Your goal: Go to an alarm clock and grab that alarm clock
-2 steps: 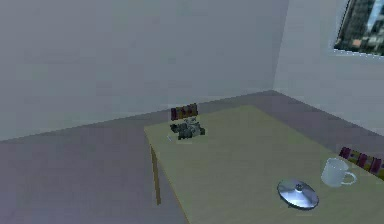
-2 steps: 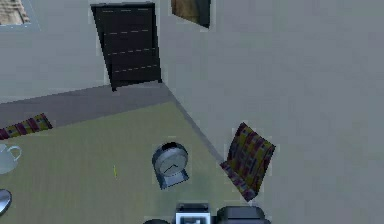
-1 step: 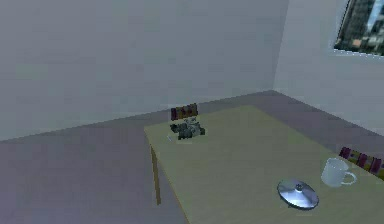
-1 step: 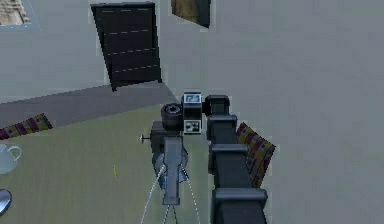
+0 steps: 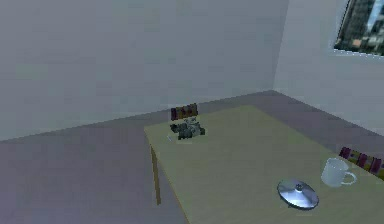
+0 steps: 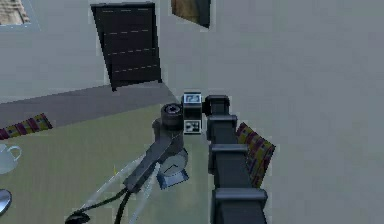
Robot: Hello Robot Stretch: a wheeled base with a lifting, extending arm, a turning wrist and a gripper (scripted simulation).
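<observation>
The robot is at the table [image 5: 240,150], so the approach looks done; the grab itself is left. I take the alarm clock to be the small round-faced object just under the gripper's body in the arm side view. There is a small dark object [image 5: 186,128] near the table's far corner, at about 11 o'clock from the tabletop's middle in the forward view, though it is too small to name with certainty. In the arm side view the arm [image 6: 236,175] reaches out over the tabletop, with the gripper [image 6: 135,182] at 8 o'clock from the white marker squares [image 6: 192,104]. I cannot tell whether the fingers are released or grasping anything: the alarm clock shows close under the gripper's body.

A striped chair back [image 5: 183,110] stands just behind the small dark object, at its 12 o'clock. A white mug [image 5: 337,172] and a round metal lid [image 5: 297,193] sit at 4 to 5 o'clock on the table, well apart from it. A dark chest of drawers stands at 11 o'clock in the arm side view
</observation>
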